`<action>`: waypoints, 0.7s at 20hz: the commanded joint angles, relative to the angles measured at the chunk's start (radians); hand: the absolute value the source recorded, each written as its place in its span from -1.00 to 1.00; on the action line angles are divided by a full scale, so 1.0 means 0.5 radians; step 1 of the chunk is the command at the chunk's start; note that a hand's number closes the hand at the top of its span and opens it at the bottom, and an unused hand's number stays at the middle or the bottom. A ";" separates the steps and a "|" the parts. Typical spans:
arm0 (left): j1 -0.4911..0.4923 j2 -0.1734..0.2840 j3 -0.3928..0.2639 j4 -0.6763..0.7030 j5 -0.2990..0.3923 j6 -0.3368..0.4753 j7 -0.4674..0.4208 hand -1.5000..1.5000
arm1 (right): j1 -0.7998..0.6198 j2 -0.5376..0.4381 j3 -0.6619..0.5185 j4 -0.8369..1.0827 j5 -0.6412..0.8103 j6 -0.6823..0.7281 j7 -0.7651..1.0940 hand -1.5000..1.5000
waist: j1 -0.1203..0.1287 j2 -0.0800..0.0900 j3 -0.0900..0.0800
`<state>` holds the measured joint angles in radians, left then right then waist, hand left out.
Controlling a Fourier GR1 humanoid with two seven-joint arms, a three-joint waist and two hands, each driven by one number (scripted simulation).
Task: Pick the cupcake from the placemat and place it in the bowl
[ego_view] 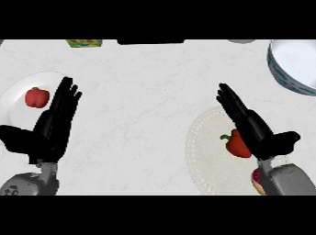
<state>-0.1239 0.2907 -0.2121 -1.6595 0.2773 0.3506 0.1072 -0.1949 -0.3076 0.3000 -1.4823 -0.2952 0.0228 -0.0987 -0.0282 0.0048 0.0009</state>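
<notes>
A white lacy placemat (205,151) lies at the lower right of the counter. On it sits a red bell pepper (237,144), partly behind my right hand (259,131). The cupcake (257,182) shows only as a pink and tan sliver at the mat's lower edge, mostly hidden by my right forearm. A large white bowl with a blue patterned rim (303,64) stands at the upper right. My right hand is open, fingers straight, above the mat. At the left my left hand (52,124) is open too, fingers up, holding nothing.
A white plate (11,98) at the left carries a second red pepper (37,97), just left of my left fingertips. A green and yellow box (84,43) and a dark object (150,41) sit along the far edge.
</notes>
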 commanded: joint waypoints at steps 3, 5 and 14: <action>0.037 -0.030 -0.066 0.079 0.058 -0.178 -0.049 0.00 | 0.134 -0.374 -0.066 -0.285 0.162 -0.134 0.523 1.00 | -0.016 -0.022 -0.011; 0.009 -0.056 -0.158 0.033 0.025 -0.177 0.000 0.00 | 0.181 -0.660 -0.142 -0.230 0.249 -0.071 0.662 1.00 | -0.063 -0.031 -0.014; -0.070 -0.014 -0.110 0.064 0.238 -0.427 0.144 0.00 | 0.615 -0.984 -0.097 -1.008 0.680 -0.360 1.200 -1.00 | -0.030 -0.029 -0.009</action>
<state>-0.1013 0.2708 -0.2836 -1.6227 0.3576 0.1777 0.1218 0.0619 -0.7415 0.2118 -1.7787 0.0057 -0.1782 0.3857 -0.0666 -0.0115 -0.0067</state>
